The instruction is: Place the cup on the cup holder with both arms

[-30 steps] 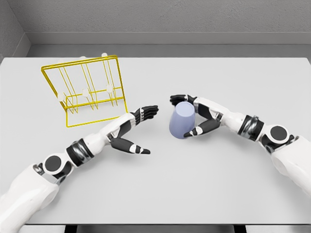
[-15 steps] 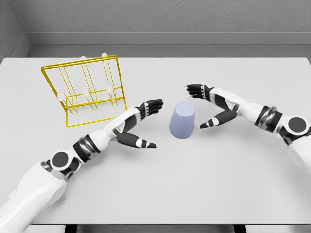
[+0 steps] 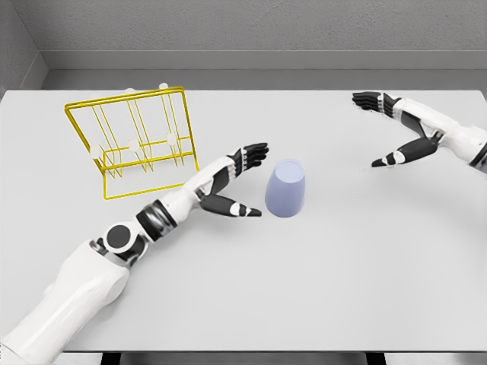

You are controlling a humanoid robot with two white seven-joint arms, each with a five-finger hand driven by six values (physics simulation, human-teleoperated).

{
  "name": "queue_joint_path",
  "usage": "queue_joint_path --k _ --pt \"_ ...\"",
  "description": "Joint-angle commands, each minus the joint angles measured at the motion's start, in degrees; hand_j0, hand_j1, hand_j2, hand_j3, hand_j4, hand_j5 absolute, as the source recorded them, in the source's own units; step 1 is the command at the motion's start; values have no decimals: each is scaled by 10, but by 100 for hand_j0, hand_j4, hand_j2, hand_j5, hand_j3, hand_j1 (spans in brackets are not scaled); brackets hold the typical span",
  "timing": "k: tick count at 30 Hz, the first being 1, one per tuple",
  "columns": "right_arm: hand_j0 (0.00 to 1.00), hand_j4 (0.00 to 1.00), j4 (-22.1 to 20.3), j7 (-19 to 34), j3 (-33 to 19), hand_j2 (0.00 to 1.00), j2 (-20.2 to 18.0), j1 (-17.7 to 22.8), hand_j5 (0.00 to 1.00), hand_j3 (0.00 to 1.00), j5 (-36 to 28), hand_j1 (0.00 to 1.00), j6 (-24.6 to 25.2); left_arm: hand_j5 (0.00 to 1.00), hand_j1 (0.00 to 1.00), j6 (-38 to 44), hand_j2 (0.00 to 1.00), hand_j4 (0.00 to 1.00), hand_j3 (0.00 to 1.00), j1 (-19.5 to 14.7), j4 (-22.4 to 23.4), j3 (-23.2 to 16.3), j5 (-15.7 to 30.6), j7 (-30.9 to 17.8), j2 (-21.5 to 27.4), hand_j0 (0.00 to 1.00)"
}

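You have the cup (image 3: 286,190) standing upside down on the white table (image 3: 319,289), wide rim down and narrower closed end up, a little right of the table's middle and free of both hands. Your left hand (image 3: 237,180) sits just to the cup's left with its fingers (image 3: 255,153) spread and stretched toward it and the thumb (image 3: 242,210) low beside the cup's base; it grips nothing, and a narrow gap shows between thumb tip and cup wall. Your right hand (image 3: 397,135) is well apart from the cup, up near the table's far right edge, palm turned inward, fingers extended and thumb held away from them, holding nothing. The yellow wire cup holder (image 3: 135,142) stands at the far left of the table, tilted back, with 3 pairs of upright prongs topped by small white tips, and sits well apart from the cup, behind your left forearm (image 3: 179,204). A grey wall (image 3: 251,30) runs behind the table.
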Motion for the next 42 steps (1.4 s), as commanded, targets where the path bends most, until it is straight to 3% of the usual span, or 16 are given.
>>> queue_joint_path --k 1,4,5,8,12,40,42 --pt "100 100 3 0 -2 100 -22 -2 100 100 -2 100 -7 100 100 0 100 100 100 0 20 0 -2 -1 -12 100" --pt "100 100 22 0 -5 100 -30 -57 100 100 231 100 -7 100 100 -1 100 100 100 0 26 -1 -13 -4 -30 100" --pt "100 100 21 0 -6 100 -30 -62 100 100 275 100 -7 100 100 -1 100 100 100 -3 27 -2 -14 -4 -35 100" --pt "100 100 10 0 -5 100 -30 -63 100 100 320 100 -7 100 100 0 100 100 100 -5 32 -2 -16 -4 -43 100" --pt "100 100 1 0 -6 100 -30 -64 100 100 311 100 -7 100 100 0 100 100 100 -18 60 -2 -16 -5 -53 100" --pt "100 100 3 0 -26 100 -20 -57 100 100 309 100 -7 100 100 2 100 100 100 -28 77 -9 -34 -7 -86 100" --pt "100 100 3 0 -25 100 -19 -57 100 100 311 100 -7 86 86 1 86 86 86 -28 78 -9 -33 -8 -90 86"
